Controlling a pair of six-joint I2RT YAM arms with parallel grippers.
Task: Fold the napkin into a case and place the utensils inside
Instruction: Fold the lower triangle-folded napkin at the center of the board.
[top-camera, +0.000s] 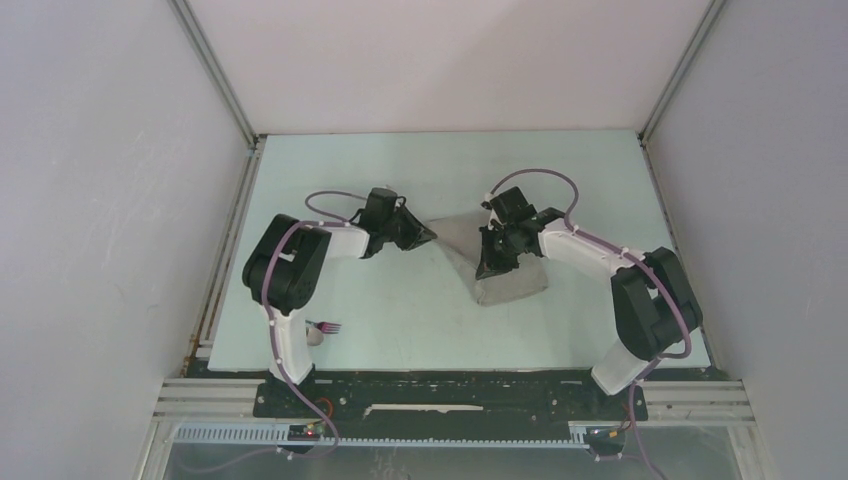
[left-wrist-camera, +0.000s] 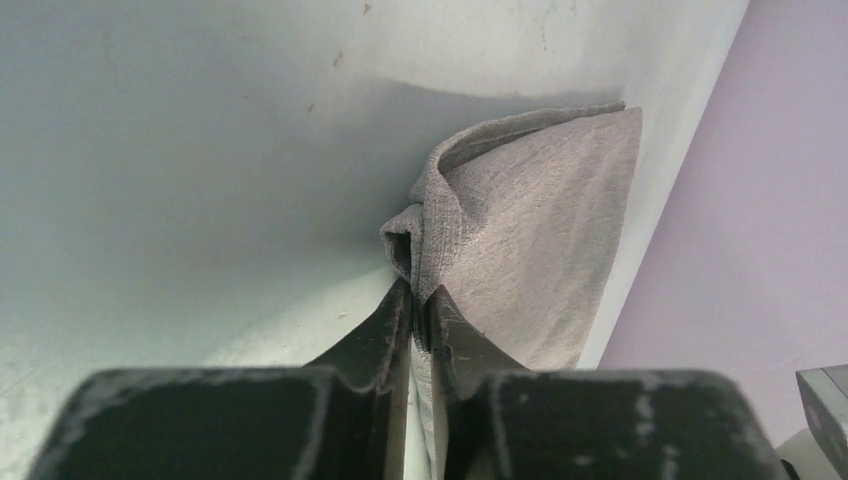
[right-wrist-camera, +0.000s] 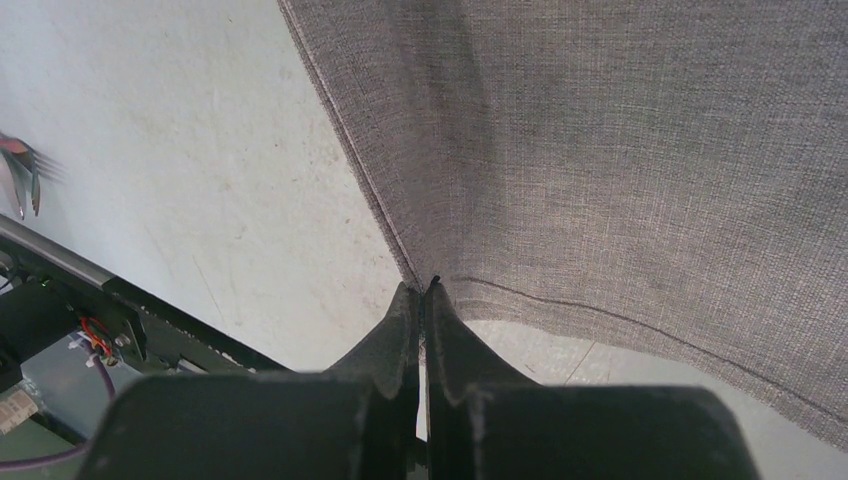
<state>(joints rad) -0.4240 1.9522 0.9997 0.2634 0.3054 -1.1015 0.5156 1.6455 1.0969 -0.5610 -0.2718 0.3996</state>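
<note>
Left gripper (left-wrist-camera: 414, 305) pinching bunched napkin (left-wrist-camera: 530, 230) corner; right gripper (right-wrist-camera: 423, 298) clamped on another corner; fork (top-camera: 328, 327) lying on surface (top-camera: 400, 320) near left arm base (top-camera: 288, 350).

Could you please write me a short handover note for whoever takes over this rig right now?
Left gripper: shut on a bunched corner of the napkin.
Right gripper: shut on another napkin corner.
Utensils: lying at the near-left of the table, apart from the napkin.
Done: napkin partly folded, pinched by both grippers.
Left: finish folding the case, then put the utensils inside.
</note>
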